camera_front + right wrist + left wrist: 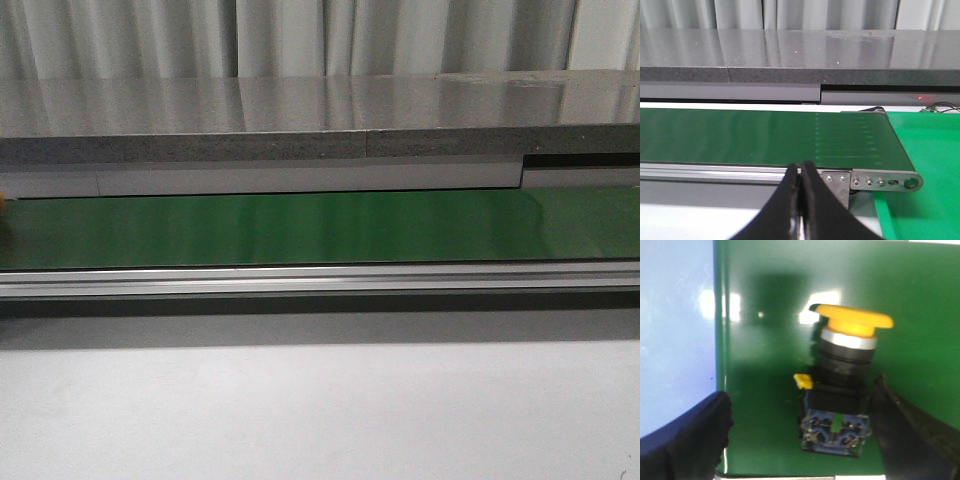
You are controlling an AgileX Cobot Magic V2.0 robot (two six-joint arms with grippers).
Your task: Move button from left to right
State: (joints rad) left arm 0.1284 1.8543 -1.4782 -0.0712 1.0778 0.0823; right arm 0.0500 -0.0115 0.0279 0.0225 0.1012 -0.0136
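The button lies on a green surface in the left wrist view. It has a yellow cap, a silver ring, a black body and a blue terminal block facing the camera. My left gripper is open around it. One finger sits close against the body, and the other finger stands well apart. My right gripper is shut with nothing in it and hangs in front of the conveyor rail. Neither gripper shows in the front view.
A long green conveyor belt with an aluminium rail runs across the white table. A grey ledge stands behind it. The belt's right end meets a bright green mat. A yellow sliver shows at the far left edge.
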